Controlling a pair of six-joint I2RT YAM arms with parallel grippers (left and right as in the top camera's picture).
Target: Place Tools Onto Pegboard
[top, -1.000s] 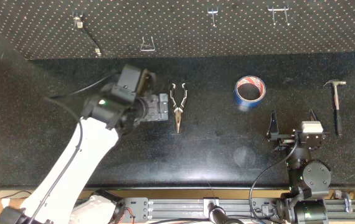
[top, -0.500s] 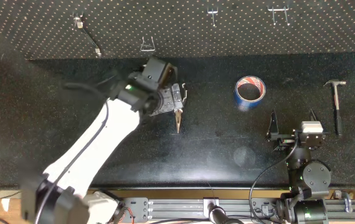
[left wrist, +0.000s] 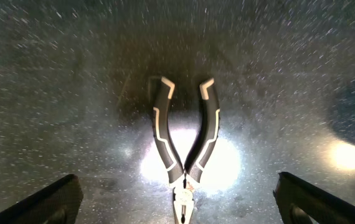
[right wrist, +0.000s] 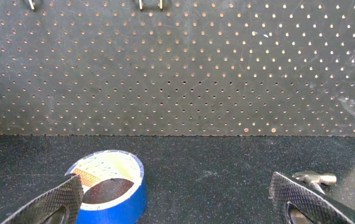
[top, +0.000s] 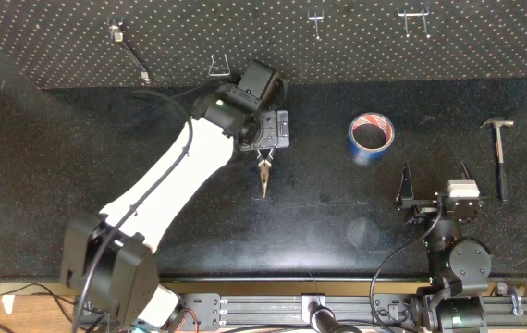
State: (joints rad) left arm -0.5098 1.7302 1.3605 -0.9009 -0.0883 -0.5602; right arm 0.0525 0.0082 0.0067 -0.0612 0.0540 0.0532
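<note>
While the left gripper (top: pixel 271 131) hangs just above the centre of the top view, over the handles of the black-and-grey needle-nose pliers (top: pixel 263 176), we see its two fingers (left wrist: pixel 43 200) spread wide apart. One finger sits at each lower corner of the left wrist view, and they hold nothing. The pliers lie flat on the black speckled tabletop (top: pixel 79 139). In the top view their handles are splayed open toward the upper edge and the nose points toward the lower edge. In the left wrist view they lie in the middle of the frame, between the two fingers and touching neither.

At the lower right of the top view the right gripper (top: pixel 435 178) sits close to its own base, its fingers also parted and empty. A blue roll of tape (top: pixel 372 136) lies flat on the table right of centre, and a steel-headed hammer with a dark handle (top: pixel 499 157) lies at the far right, its head toward the upper edge. The dark perforated pegboard (top: pixel 356 51) spans the upper edge and carries small metal hooks (top: pixel 218 65). All three tools rest on the table below it.
</note>
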